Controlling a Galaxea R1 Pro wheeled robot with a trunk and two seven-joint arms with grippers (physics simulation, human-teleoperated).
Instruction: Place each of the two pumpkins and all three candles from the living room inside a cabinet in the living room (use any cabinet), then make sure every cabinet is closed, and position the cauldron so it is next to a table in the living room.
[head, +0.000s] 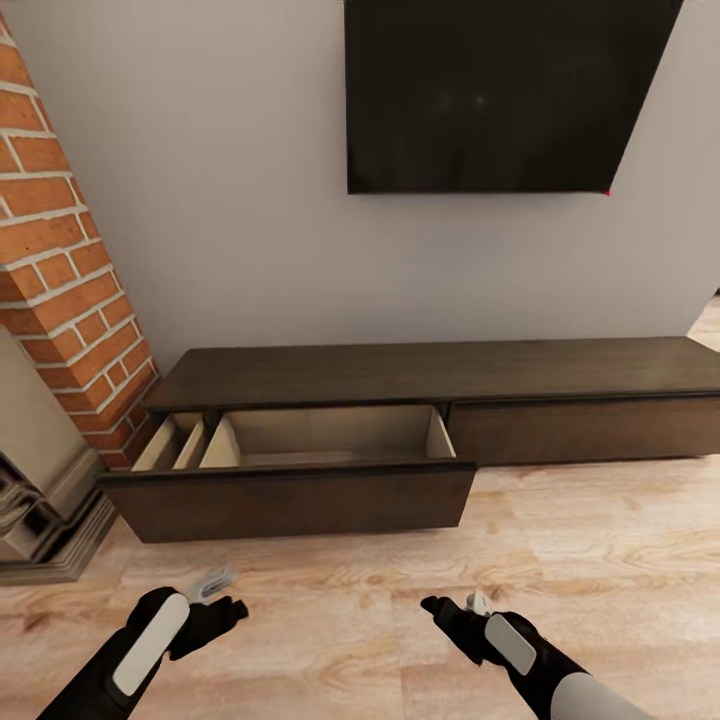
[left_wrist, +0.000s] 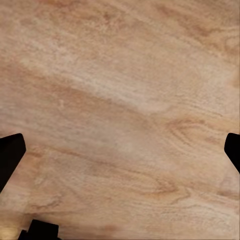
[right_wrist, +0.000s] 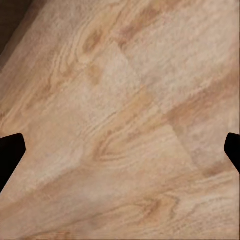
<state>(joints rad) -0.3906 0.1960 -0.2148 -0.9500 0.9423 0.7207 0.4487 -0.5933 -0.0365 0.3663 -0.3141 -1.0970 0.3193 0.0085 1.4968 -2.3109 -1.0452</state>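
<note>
The left gripper (head: 215, 590) hung low over the wooden floor (head: 560, 560), near the viewer and left of centre, with its fingers spread apart and nothing between them. In the left wrist view the two dark fingertips (left_wrist: 10, 155) sat at opposite edges of the picture with bare floor planks (left_wrist: 120, 110) showing between them. The right gripper (head: 455, 605) hovered at about the same height on the right side, also spread wide and empty; the right wrist view showed its dark fingertips (right_wrist: 10, 152) far apart above the same pale wood grain (right_wrist: 125, 125).

Beyond both grippers, farther across the floor, stood the cabinet (head: 440, 370), a long low dark-brown unit set against the grey wall (head: 230, 200). Its left drawer (head: 300, 495) was pulled out toward the robot, showing a pale beige lining, with what could be seen of its inside bare. The right drawer front (head: 585, 430) sat flush with the unit. A dark flat screen (head: 500, 95) was mounted on the wall above the cabinet. A red brick column (head: 60, 260) rose at the far left, just beside the cabinet's left end.
</note>
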